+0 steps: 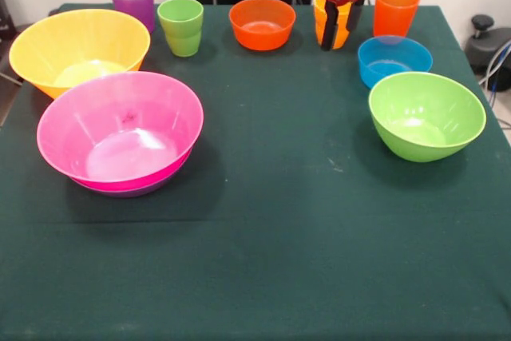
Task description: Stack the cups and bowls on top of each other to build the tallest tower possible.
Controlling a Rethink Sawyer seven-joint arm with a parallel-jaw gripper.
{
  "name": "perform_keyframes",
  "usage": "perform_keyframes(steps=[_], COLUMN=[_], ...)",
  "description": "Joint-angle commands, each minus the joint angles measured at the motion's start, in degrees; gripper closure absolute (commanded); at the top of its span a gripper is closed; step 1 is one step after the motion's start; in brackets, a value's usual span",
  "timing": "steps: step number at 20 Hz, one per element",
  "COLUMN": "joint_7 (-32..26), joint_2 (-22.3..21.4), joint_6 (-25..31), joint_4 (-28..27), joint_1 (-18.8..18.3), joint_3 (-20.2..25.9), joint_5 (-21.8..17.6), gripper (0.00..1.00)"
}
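Here the gripper stands with its fingers in front of and to the right of the yellow-orange cup at the far edge, not closed on it, while the pink bowl sits in the purple bowl as a wide base.

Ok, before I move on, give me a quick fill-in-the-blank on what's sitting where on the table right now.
1. The pink bowl sits nested inside a ____ bowl, whose rim shows beneath it.
2. The gripper is at the ____ cup, beside the orange cup.
3. The blue bowl sits just behind the light ____ bowl.
4. The purple cup stands behind the large ____ bowl.

Missing words: purple; yellow-orange; green; yellow
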Motion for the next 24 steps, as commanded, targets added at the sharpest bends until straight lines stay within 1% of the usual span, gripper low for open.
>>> perform_keyframes(steps=[1,2,7,8,13,19,24], joint_7=[11.0,10.6,11.4,11.9,12.5,14.7,17.5], joint_2=[6.4,5.9,5.9,6.3,6.9,7.8,9.3], joint_6=[-0.5,-1.0,-0.1,0.3,0.4,1.1,3.3], joint_4=[-4.4,-3.5,-4.0,-4.9,-5.7,-7.7,-10.9], joint_1=[1.0,0.9,1.0,0.9,0.8,1.3,1.8], joint_3=[7.6,7.5,6.8,6.8,6.7,6.4,5.6], joint_5=[0.1,0.3,0.7,0.7,1.1,1.8,2.2], gripper=[0.0,0.0,0.0,0.0,0.0,0.0,0.0])
